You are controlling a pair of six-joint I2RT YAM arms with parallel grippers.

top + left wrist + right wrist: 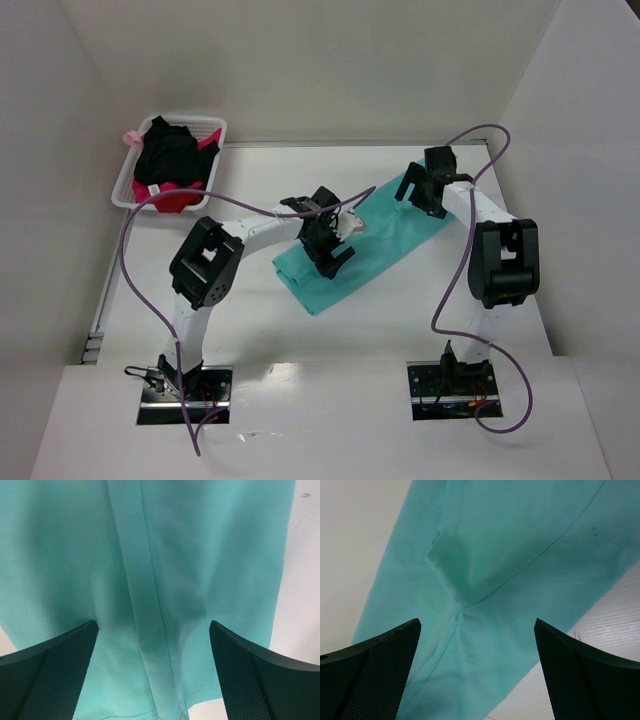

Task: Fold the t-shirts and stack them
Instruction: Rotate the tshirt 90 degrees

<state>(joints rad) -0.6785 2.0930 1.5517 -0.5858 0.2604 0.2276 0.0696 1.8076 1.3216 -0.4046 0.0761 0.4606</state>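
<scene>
Top external shows me the teal t-shirt (395, 235) lying as a long folded band, slanting across the middle of the table (300, 330) from near-left to far-right. I read that shape as the sides already turned in, so what is left is an end-over-end fold, which would explain why I have one arm at each end. The left gripper (338, 262) hangs over the near-left half and the right gripper (420, 200) over the far-right end. On both wrist cameras the jaws are spread wide with nothing between them, only cloth below. A lengthwise fold edge runs down between the left fingers (50, 675), and a seam with a small pucker sits between the right ones. I can't tell whether either touches the fabric. The white basket (215, 125) in the far left corner, well apart, holds black and red garments (170, 160), presumably the ones waiting.
</scene>
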